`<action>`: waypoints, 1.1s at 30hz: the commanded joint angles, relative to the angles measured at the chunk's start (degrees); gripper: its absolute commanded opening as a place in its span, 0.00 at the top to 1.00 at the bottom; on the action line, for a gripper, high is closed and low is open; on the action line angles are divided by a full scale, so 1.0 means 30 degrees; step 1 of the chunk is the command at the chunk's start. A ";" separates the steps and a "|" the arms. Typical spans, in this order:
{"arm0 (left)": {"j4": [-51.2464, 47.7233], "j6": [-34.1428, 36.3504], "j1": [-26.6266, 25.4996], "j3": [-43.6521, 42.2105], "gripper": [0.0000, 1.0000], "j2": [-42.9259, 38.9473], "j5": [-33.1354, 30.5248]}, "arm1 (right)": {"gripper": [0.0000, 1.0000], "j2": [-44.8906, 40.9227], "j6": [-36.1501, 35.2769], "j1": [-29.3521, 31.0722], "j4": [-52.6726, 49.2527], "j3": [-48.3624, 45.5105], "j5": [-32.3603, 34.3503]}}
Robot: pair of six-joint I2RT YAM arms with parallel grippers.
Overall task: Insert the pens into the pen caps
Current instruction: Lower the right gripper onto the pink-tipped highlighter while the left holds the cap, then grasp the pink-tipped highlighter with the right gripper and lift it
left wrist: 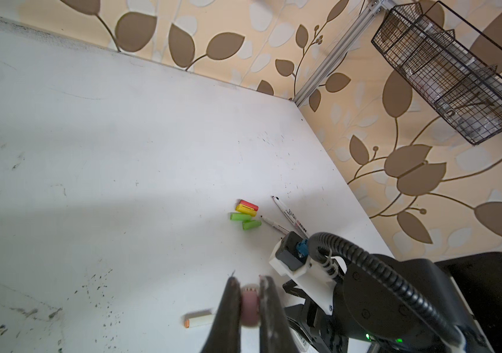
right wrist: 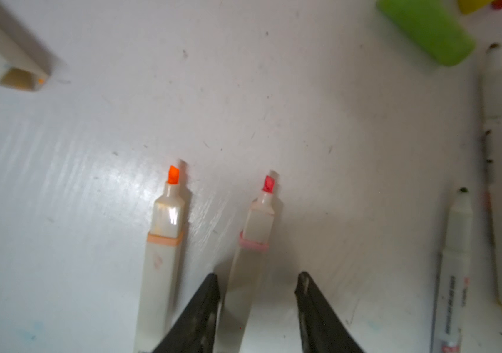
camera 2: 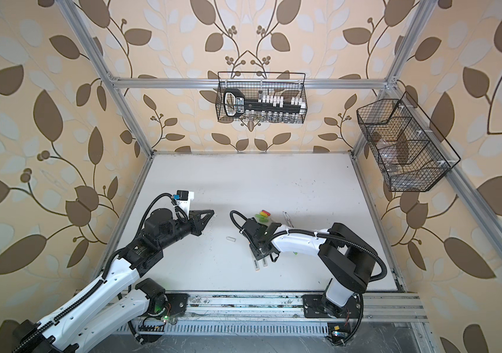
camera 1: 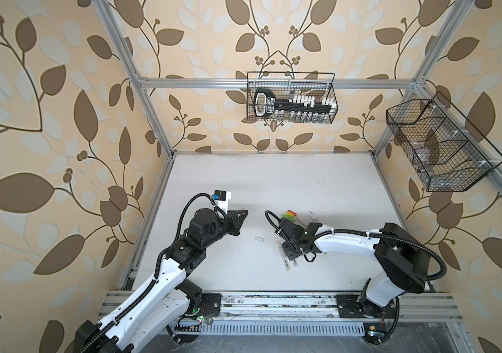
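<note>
In the right wrist view my right gripper is open, its jaws astride the body of a red-tipped pale grey marker lying on the table. One finger sits next to the marker and a gap remains at the other. An orange-tipped marker lies alongside. My left gripper is shut on a pale pinkish pen cap, held above the table. Another pale grey cap lies on the table between the arms. Red, yellow and lime green caps lie clustered beside thin white pens.
Two thin white pens lie to one side of the right gripper. A wire basket hangs on the back rail, another on the right wall. Aluminium frame posts bound the white table.
</note>
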 commanded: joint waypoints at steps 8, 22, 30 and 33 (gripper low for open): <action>0.0407 0.0334 0.0080 0.0268 1.00 0.0189 -0.0055 | 0.76 0.1172 -0.0165 0.0320 0.0202 -0.0795 -0.1381; -0.0698 -0.0206 0.0088 0.1382 1.00 0.0709 0.2187 | 0.86 -0.1754 -0.4307 -0.0267 0.0222 0.0044 0.0068; 0.1257 -0.1382 0.0097 0.1148 1.00 0.2116 0.4792 | 0.87 -0.5296 -0.6470 0.0668 0.1859 -0.0214 -0.0516; 0.1475 -0.1579 0.0088 0.1155 1.00 0.2451 0.5270 | 0.87 -0.6299 -0.6593 0.1395 0.2806 -0.0309 -0.0297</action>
